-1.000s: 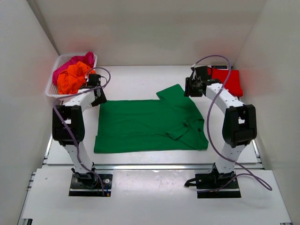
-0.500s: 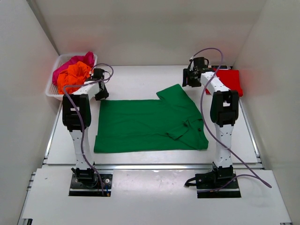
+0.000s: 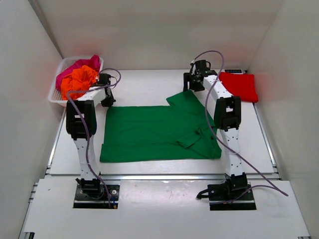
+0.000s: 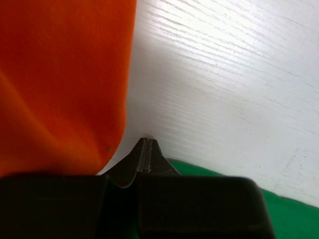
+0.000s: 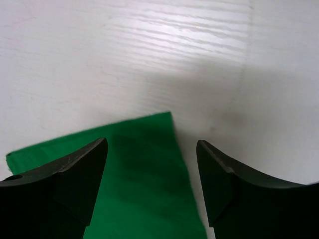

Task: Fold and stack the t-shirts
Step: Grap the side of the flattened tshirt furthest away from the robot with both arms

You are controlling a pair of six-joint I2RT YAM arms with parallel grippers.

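A green t-shirt point(image 3: 159, 132) lies spread flat mid-table, one sleeve point(image 3: 185, 97) pointing to the back. My left gripper point(image 3: 106, 101) is down at its back-left corner. In the left wrist view that gripper point(image 4: 147, 142) is shut, with green cloth point(image 4: 234, 179) running under its right finger; no cloth shows between the tips. My right gripper point(image 3: 192, 85) hovers at the sleeve's far end. It point(image 5: 152, 143) is open, with the sleeve's corner point(image 5: 144, 164) below the gap. A folded red t-shirt point(image 3: 240, 85) lies at the back right.
A white basket point(image 3: 56, 95) at the back left holds a pink t-shirt point(image 3: 79, 64) and an orange one point(image 3: 77, 82). The orange cloth point(image 4: 60, 84) hangs close beside my left gripper. White walls close in the left, back and right.
My left gripper has shut at the green shirt's back-left corner. My right arm has swung left, away from the red shirt to the green sleeve, and its jaws have spread wider.
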